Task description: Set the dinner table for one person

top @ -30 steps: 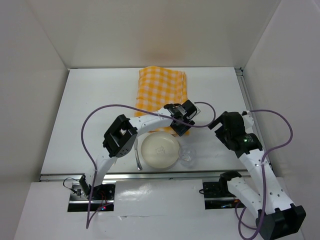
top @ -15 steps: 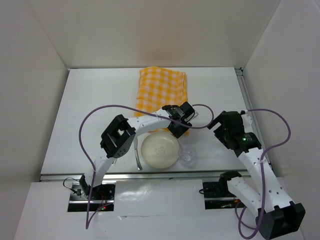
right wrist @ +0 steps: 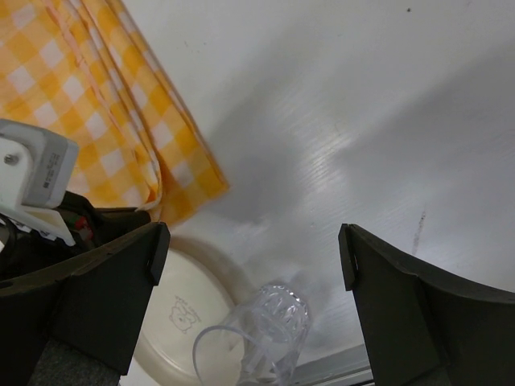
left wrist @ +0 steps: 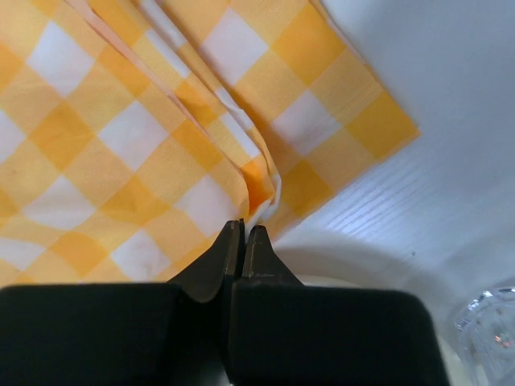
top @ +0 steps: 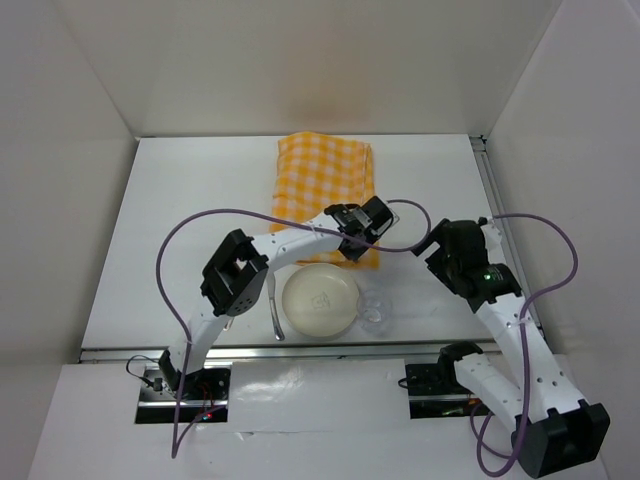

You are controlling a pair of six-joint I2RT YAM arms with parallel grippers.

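The dinner table (top: 180, 220) is a plain white surface. A yellow-and-white checked cloth (top: 325, 180) lies folded at its back middle. My left gripper (top: 352, 250) is at the cloth's near right corner, and its jaws (left wrist: 244, 229) are shut on a raised fold of the cloth (left wrist: 121, 137). A cream plate (top: 320, 302) sits just in front of that corner, with a clear glass (top: 375, 312) to its right. My right gripper (top: 447, 252) hovers open to the right; in its wrist view the gripper (right wrist: 251, 245) has the glass (right wrist: 269, 338) and plate (right wrist: 181, 310) below it, touching neither.
A metal utensil (top: 273, 310) lies along the plate's left side. White walls enclose the table on the left, back and right. A metal rail (top: 500, 220) runs down the right edge. Purple cables loop over both arms.
The left gripper's jaws have gone from open to shut, pinching the cloth's fold near its corner. The right arm has shifted only slightly and stays open.
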